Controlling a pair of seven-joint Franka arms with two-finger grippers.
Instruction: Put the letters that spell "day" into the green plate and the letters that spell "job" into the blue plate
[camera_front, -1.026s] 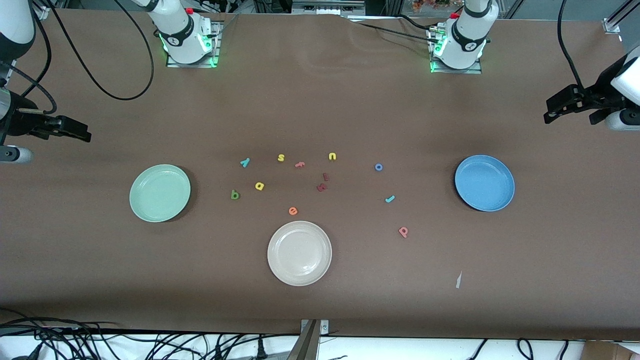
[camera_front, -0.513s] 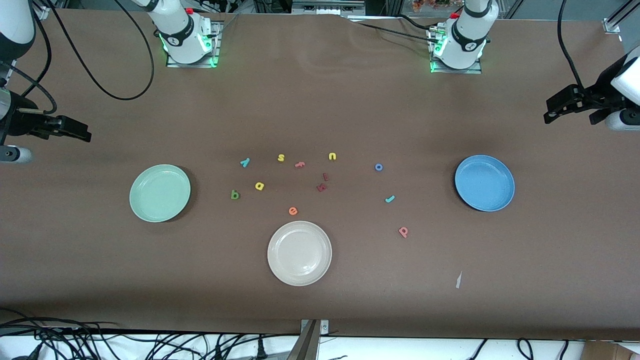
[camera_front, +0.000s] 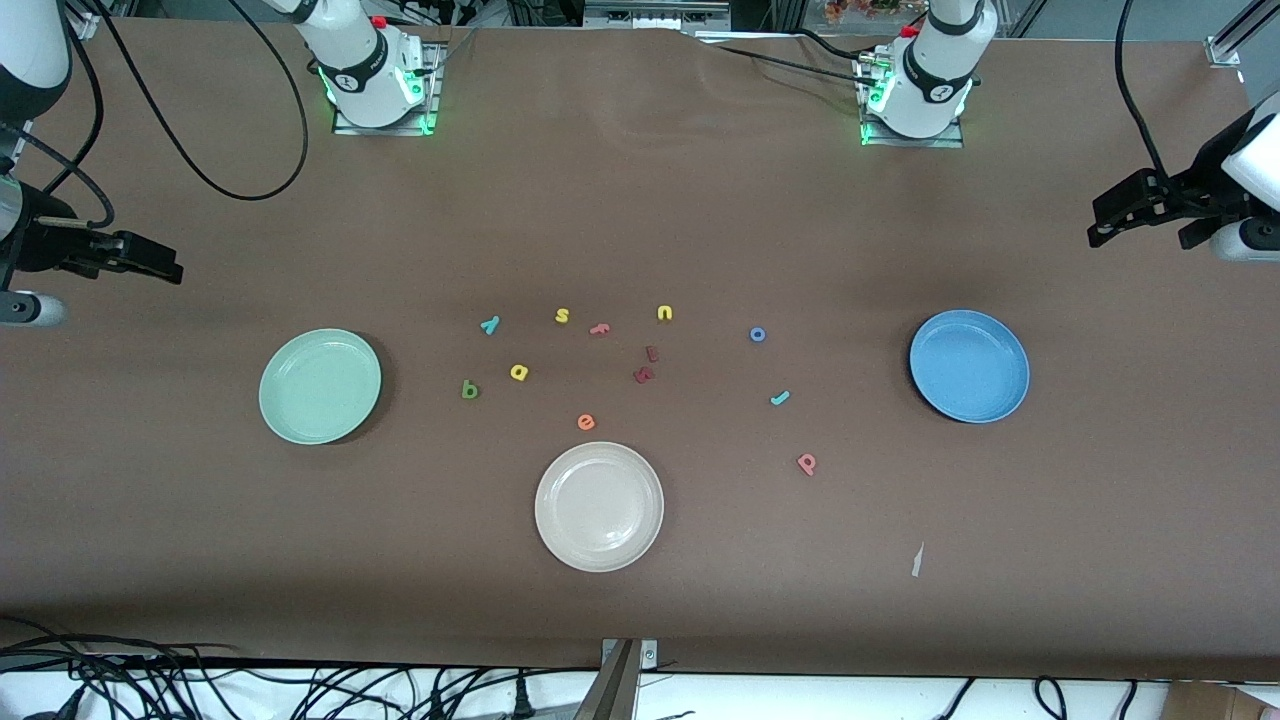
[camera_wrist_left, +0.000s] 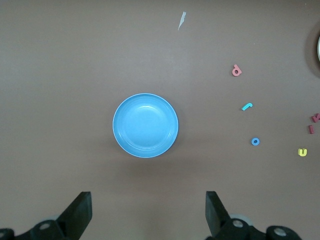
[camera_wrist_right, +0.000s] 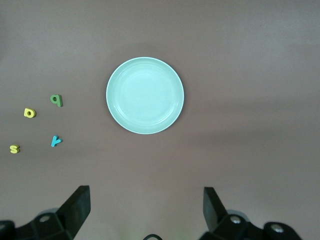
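Note:
The green plate (camera_front: 320, 386) (camera_wrist_right: 145, 95) lies toward the right arm's end and the blue plate (camera_front: 969, 366) (camera_wrist_left: 145, 125) toward the left arm's end. Between them lie the dark green b (camera_front: 470, 389), yellow a (camera_front: 518, 372), teal y (camera_front: 490, 324), blue o (camera_front: 758, 334), teal j (camera_front: 780, 398) and pinkish-red d (camera_front: 806, 463). My right gripper (camera_front: 170, 268) (camera_wrist_right: 146, 196) hangs open and empty over the table's right-arm end. My left gripper (camera_front: 1097, 226) (camera_wrist_left: 147, 199) hangs open and empty over the left-arm end.
A cream-white plate (camera_front: 599, 506) sits nearest the front camera. Loose among the letters are a yellow s (camera_front: 562, 316), a yellow u (camera_front: 665, 313), an orange e (camera_front: 586, 422), a pink piece (camera_front: 600, 328) and two dark red pieces (camera_front: 644, 375). A paper scrap (camera_front: 916, 560) lies near the front edge.

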